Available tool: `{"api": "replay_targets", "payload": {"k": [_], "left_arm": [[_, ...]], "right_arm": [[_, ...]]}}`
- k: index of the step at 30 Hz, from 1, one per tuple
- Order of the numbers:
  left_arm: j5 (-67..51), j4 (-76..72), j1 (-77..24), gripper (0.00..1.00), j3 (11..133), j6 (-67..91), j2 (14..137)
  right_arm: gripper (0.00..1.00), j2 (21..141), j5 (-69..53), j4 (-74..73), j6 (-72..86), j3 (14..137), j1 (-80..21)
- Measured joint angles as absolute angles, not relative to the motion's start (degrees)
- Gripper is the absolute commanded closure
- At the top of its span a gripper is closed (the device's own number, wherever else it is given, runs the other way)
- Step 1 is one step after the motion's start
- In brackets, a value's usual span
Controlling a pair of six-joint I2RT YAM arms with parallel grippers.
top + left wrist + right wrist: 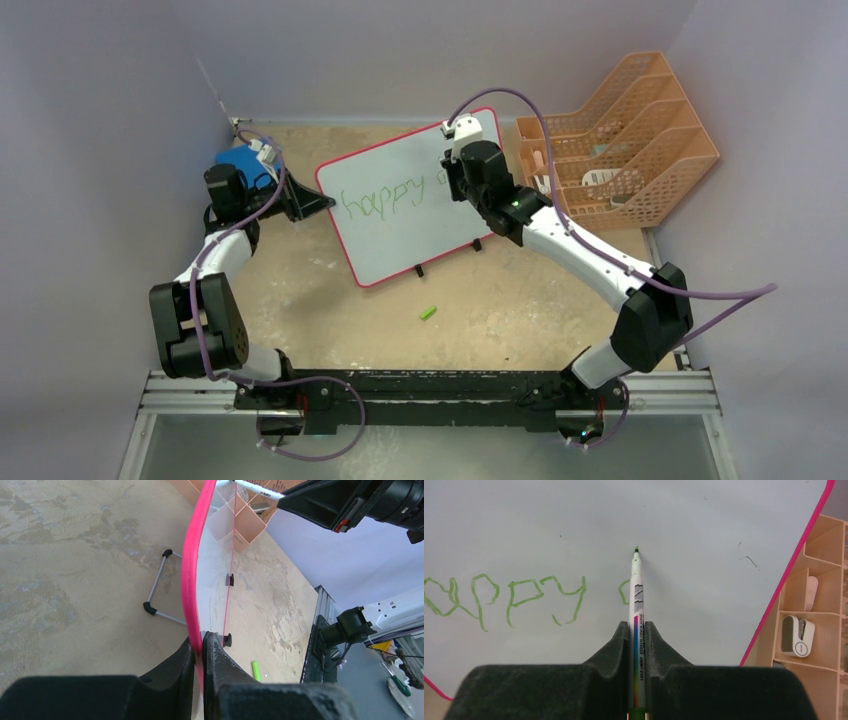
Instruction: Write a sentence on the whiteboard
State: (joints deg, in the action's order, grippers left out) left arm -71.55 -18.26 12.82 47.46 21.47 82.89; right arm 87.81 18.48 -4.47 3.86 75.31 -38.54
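- Whiteboard [395, 240], large, white, red-rimmed, stands mid-table bearing a green handwritten sentence [383, 199], "happy".
- Left gripper [199, 647], elbow folded, pinches its nine-o'clock edge.
- Right gripper [638, 630], arm stretched from four o'clock, clamps a slim green-tipped marker [636, 587].

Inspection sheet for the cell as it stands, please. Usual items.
Surface: tan table, stained.
Job's things: whiteboard propped on its stand; sentence reads "happy" plus one started letter; marker tip at board.
Clutter: green cap, blue pad, orange rack.
Claws: left claw shut on whiteboard rim; right claw shut on marker.
Cables: purple cables run along both arms.
Surroundings: plain walls.
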Motion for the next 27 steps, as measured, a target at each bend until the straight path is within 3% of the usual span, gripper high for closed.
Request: {"api": "replay_targets", "payload": {"k": [27], "left_arm": [[-71.5, -18.3, 12.8, 1.0, 47.5, 21.5, 82.9]], "right_arm": [[1.0, 86.3, 18.0, -7.4, 5.1, 72.4, -38.5]]}}
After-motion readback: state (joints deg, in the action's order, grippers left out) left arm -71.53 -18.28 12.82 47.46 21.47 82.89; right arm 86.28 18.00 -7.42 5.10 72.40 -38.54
